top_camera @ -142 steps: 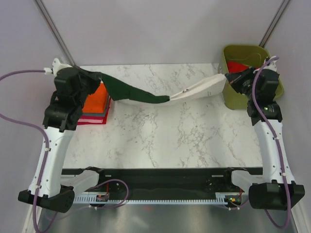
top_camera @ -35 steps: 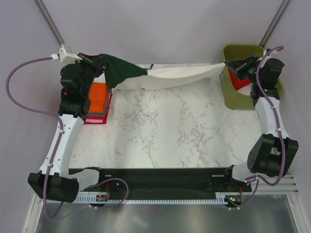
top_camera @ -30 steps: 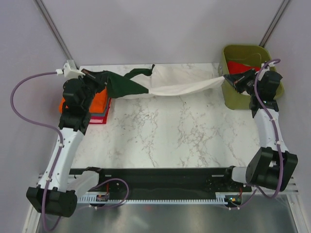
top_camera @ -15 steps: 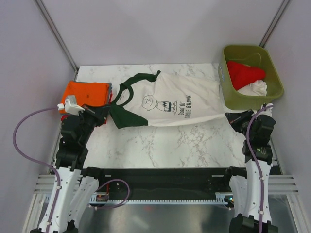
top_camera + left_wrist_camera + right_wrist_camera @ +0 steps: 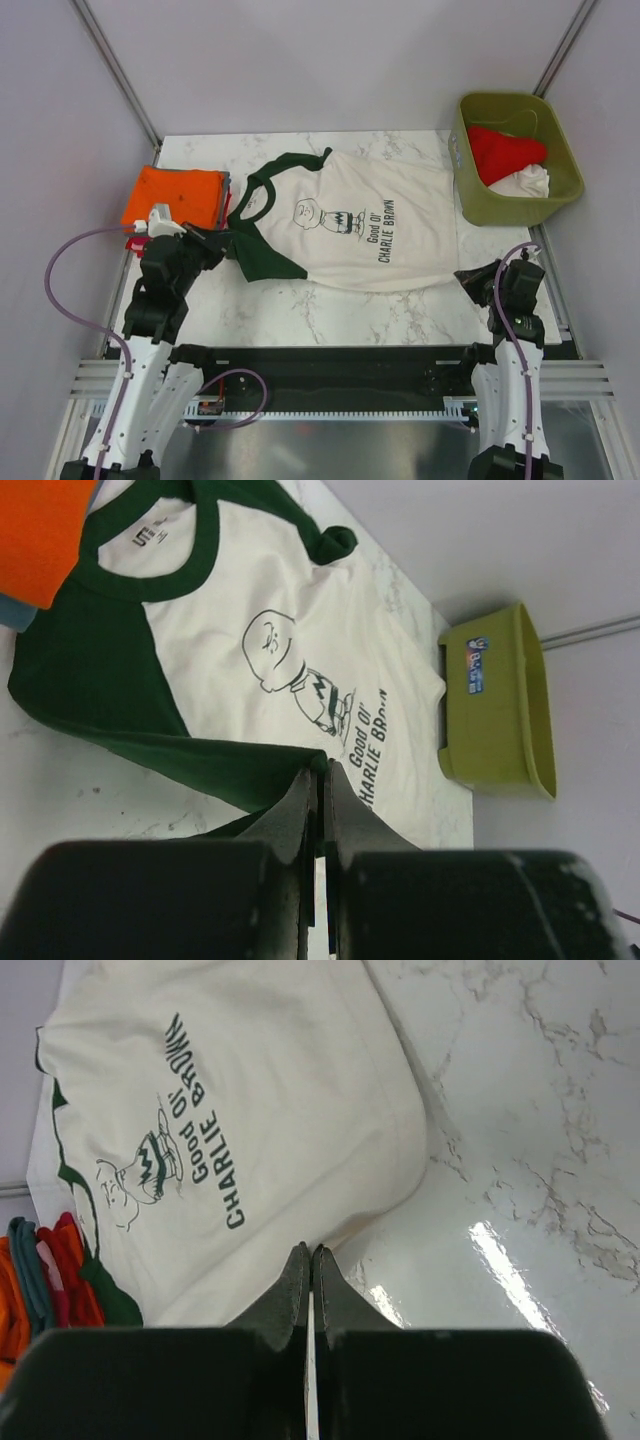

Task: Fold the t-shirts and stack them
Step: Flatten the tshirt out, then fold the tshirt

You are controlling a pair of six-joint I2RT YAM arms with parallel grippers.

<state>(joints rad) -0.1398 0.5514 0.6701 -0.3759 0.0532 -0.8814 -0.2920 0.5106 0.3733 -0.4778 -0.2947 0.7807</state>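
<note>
Found the left gripper [image 5: 318, 772] clenched, fingers pressed flat together, with the hem of a dark green sleeve [image 5: 110, 695] nipped at the tips. Found the right gripper [image 5: 310, 1250] clenched likewise, pinching the bottom hem of the cream t-shirt [image 5: 240, 1080] near its corner.

Noted the shirt spread print-up and nearly flat on the marble table [image 5: 520, 1160], reaching away from both sets of jaws toward the far edge. Cream body between the two grippers, collar end nearer the left one, hem end nearer the right. Read "Good Ol' Charlie Brown" beside a cartoon figure, just beyond the right jaws.

Marked the pinched sleeve lying as a dark wedge just ahead of the left jaws. Marked a second green sleeve [image 5: 310, 158] poking out past the collar, well away from both grippers. Logged a slight ripple along the near edge of the cloth between the grippers.

Spotted an orange t-shirt [image 5: 175, 195] folded on top of a small pile, beyond and outward of the left jaws, just beside the collar, with red edges peeking out under it.

Spotted an olive bin [image 5: 463, 185] well beyond the right jaws, at the far corner, close against the shirt's hem side; touching or not, cannot tell. Saw inside it a red t-shirt [image 5: 505, 150] bunched at the far end and a white t-shirt [image 5: 528, 183] on the side nearer the jaws.
</note>
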